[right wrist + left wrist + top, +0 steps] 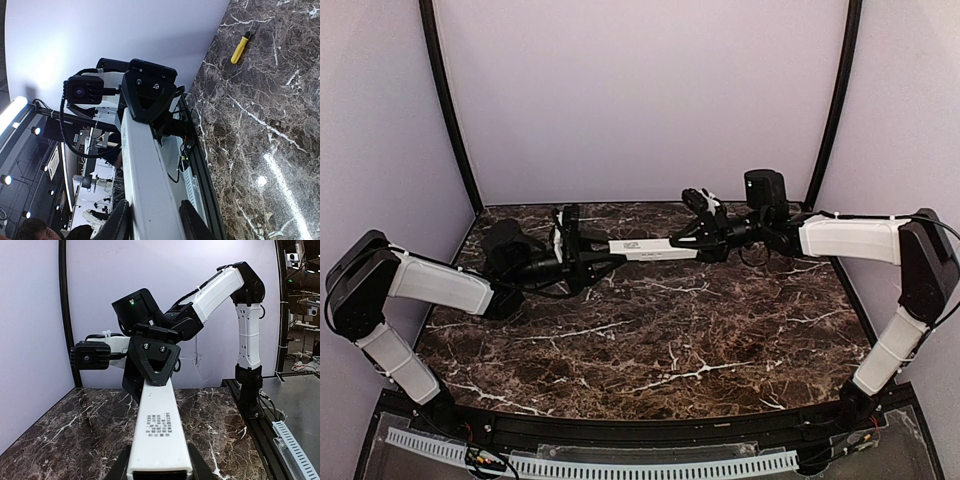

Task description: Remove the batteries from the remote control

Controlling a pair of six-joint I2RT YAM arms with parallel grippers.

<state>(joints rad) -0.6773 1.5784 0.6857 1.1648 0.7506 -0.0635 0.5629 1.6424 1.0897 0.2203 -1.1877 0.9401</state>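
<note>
The remote control (645, 248), a slim white bar with a small dark printed mark, hangs level above the marble table, held at both ends. My left gripper (603, 256) is shut on its left end and my right gripper (694, 243) is shut on its right end. In the left wrist view the remote (159, 430) runs from my left gripper (160, 467) to the right gripper, printed face up. In the right wrist view the remote (142, 165) runs from my right gripper (156, 222) to the left gripper. No batteries show and the recess is hidden.
A yellow-handled tool (240, 47) lies on the marble table (660, 330) near the left wall. Black frame posts stand at the back corners. A slotted cable rail (620, 466) runs along the near edge.
</note>
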